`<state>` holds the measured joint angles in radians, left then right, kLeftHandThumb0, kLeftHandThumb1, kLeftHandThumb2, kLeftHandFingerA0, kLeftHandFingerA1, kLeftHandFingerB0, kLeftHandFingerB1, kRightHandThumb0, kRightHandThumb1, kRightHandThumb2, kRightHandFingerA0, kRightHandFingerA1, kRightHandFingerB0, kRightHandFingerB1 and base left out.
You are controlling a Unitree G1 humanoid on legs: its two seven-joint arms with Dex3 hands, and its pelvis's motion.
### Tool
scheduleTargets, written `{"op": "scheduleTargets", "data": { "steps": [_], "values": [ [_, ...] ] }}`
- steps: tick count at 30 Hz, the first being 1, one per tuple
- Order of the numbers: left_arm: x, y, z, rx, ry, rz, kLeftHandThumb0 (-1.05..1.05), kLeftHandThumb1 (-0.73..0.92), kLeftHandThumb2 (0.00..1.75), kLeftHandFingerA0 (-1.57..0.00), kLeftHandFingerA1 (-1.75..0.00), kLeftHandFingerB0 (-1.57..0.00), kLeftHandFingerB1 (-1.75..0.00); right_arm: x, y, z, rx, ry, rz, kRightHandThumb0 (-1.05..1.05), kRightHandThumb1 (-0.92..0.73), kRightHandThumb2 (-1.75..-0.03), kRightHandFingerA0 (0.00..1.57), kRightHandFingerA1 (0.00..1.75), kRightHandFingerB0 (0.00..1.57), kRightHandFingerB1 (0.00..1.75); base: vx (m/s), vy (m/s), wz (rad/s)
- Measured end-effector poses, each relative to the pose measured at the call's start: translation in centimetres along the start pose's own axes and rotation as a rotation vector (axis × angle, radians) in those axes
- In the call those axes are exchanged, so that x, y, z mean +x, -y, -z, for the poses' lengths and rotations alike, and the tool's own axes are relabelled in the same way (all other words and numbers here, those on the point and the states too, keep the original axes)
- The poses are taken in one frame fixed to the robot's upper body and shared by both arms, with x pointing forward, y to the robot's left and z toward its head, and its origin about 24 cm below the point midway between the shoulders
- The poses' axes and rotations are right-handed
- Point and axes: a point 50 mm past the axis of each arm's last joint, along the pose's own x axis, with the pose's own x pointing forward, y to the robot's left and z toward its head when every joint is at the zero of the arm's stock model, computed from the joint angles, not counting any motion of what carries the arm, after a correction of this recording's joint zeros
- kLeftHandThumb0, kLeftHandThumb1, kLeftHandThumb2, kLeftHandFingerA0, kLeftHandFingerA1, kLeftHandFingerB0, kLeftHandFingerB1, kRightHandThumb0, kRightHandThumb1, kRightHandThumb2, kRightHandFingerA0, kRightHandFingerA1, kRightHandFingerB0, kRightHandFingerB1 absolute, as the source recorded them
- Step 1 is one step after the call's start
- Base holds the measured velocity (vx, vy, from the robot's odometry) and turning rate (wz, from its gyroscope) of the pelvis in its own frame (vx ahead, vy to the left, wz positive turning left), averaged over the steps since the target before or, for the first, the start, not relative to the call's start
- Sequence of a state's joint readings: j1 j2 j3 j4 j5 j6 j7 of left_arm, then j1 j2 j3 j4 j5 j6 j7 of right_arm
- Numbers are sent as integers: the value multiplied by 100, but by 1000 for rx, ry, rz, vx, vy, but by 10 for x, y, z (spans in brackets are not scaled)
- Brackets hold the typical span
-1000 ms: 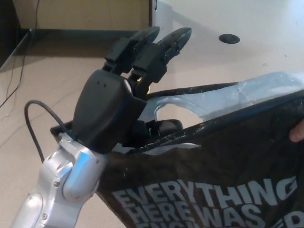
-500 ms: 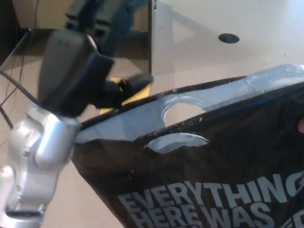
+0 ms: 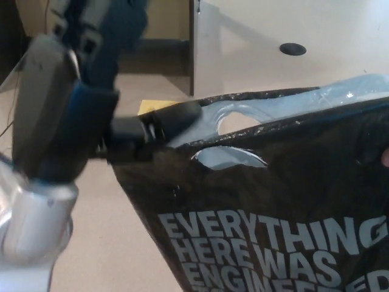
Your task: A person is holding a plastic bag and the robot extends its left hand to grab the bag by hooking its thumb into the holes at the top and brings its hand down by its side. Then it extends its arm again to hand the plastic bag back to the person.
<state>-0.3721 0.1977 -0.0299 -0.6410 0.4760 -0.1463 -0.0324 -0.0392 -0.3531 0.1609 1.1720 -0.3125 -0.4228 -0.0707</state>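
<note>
Head view: left hand (image 3: 79,103) raised at picture left, blurred, back of palm toward camera, fingers up and apart. Thumb (image 3: 161,125) juts sideways to the bag's upper corner, beside the handle holes, not through them; hand grips nothing. Plastic bag (image 3: 273,231), black with white lettering, fills lower right; top edge runs left to right, rising rightward. Person's fingertip (image 3: 384,159) at right edge.

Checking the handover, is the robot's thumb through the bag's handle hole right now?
No. The left hand is blurred at the plastic bag top edge, beside the handle hole.
</note>
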Motion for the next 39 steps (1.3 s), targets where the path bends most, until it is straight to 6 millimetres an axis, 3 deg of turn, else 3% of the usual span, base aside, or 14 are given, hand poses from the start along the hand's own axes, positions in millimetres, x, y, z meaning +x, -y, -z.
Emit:
{"op": "scheduleTargets", "data": {
  "steps": [2, 3, 5, 6, 10, 11, 13, 14, 32, 33, 35, 37, 38, 39],
  "values": [
    [-5, 2, -4, -26, -8, 25, -70, 53, 57, -11, -30, -10, -26, 0, 0, 0, -3, 0, -2, -34, -69, -61, 70, 76, 63, 42, 0, 0, 0],
    [-8, 3, -6, -40, -13, 43, -74, 45, 63, -9, -34, -12, -22, 0, -1, 0, -5, 0, -4, -34, -69, -60, 72, 78, 64, 42, 0, 0, 0],
    [-12, 4, -9, -52, -16, 64, -70, 51, 56, -10, -30, -7, -23, 0, -1, -1, -7, 1, -5, -34, -69, -61, 72, 77, 64, 42, 0, 0, 0],
    [-14, 6, -11, -63, -18, 81, -68, 43, 81, -2, -36, -7, -22, 0, -1, -1, -9, 2, -6, -34, -69, -61, 71, 75, 63, 42, 0, 0, 0],
    [-21, 9, -15, -84, -26, 143, -68, 41, 78, -7, -33, -5, -21, 1, 0, -2, -9, 4, -5, -34, -69, -61, 71, 67, 63, 42, 0, 0, 0],
    [-21, 11, -14, -90, -30, 157, -70, 50, 55, -8, -28, -6, -24, 1, 0, -2, -9, 4, -4, -35, -69, -61, 71, 67, 63, 42, 0, 0, 0],
    [-23, 14, -12, -95, -41, 184, -68, 49, 55, -7, -28, -5, -24, 1, 0, -2, -9, 5, -4, -34, -69, -61, 72, 69, 63, 43, 0, 0, 0],
    [-23, 16, -10, -96, -48, 197, -68, 42, 81, -2, -27, -9, -21, 1, 0, -2, -9, 5, -4, -33, -69, -61, 70, 65, 63, 42, 0, 0, 0],
    [-22, 44, 23, -32, -151, 324, -67, 42, 80, -3, -27, -8, -19, 6, 6, -10, -1, 27, 11, -32, -70, -61, 69, 57, 60, 42, 0, 0, 0],
    [-22, 46, 24, -32, -156, 328, -69, 49, 55, -7, -28, -5, -25, 6, 6, -10, -1, 27, 10, -33, -70, -61, 68, 56, 60, 42, 0, 0, 0],
    [-24, 51, 26, -33, -169, 341, -70, 49, 55, -9, -29, -6, -24, 6, 6, -10, -1, 27, 9, -33, -70, -61, 68, 52, 60, 42, 0, 0, 0],
    [-25, 55, 29, -28, -182, 352, -71, 50, 56, -9, -29, -6, -24, 6, 6, -11, -2, 27, 9, -33, -69, -61, 69, 53, 61, 42, 0, 0, 0],
    [-26, 57, 30, -26, -186, 355, -66, 40, 81, -3, -36, -4, -22, 7, 6, -11, -3, 28, 9, -33, -70, -62, 68, 53, 60, 41, 0, 0, 0],
    [-26, 59, 30, -23, -191, 361, -66, 41, 81, -3, -38, -3, -23, 7, 6, -12, -3, 30, 9, -33, -70, -61, 68, 55, 60, 41, 0, 0, 0]
  ]
}}
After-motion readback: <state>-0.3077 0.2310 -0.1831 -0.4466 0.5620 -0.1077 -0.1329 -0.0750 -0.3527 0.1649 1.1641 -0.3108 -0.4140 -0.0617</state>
